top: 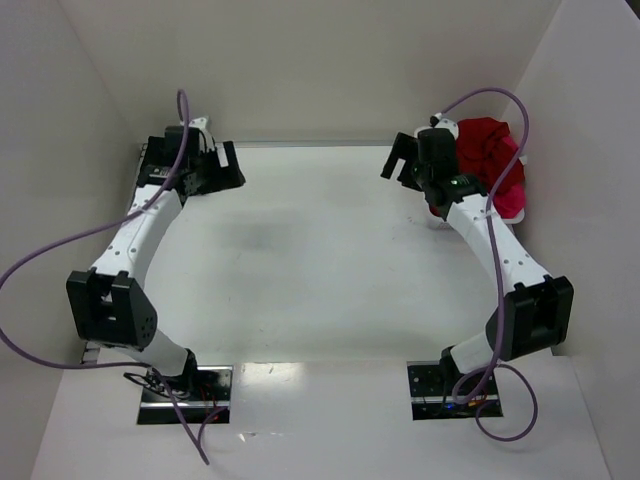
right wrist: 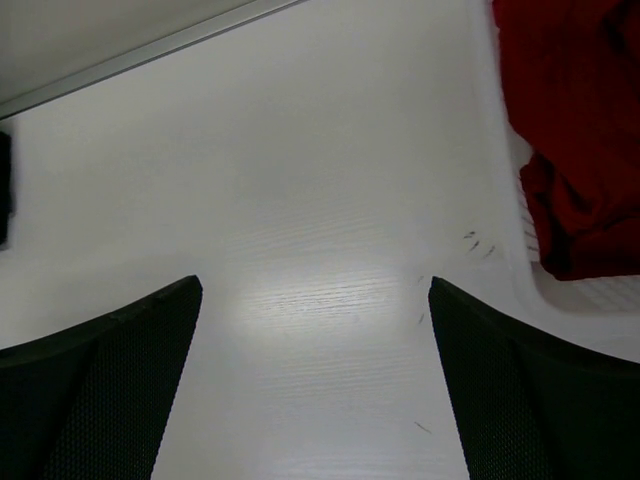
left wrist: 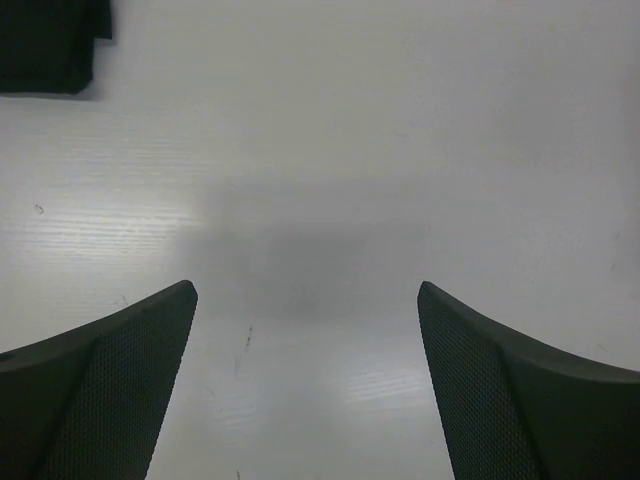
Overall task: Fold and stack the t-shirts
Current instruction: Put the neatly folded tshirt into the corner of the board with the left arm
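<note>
Top external shows red t-shirts (top: 492, 160) heaped at the worktop's (top: 320, 270) far-right corner. The left end effector (left wrist: 306, 290) and right end effector (right wrist: 315, 285) gape wide, empty. A grab might snag the basket (right wrist: 580, 292).

Watching from my overhead camera, I see both arms reaching toward the far edge of the white table (top: 320, 270). My left arm (top: 130, 245) bends toward the far left corner, where the left gripper (top: 205, 168) sits at a black t-shirt (top: 233, 177). Dark on dark, the two are hard to separate from up here. My right arm (top: 497, 250) stretches toward the far right corner. The right gripper (top: 400, 163) hangs with its fingers apart, just beside a heaped dark red t-shirt (top: 487, 145) and a bright pink t-shirt (top: 513, 200). Purple cables (top: 60, 250) loop from both arms.
</note>
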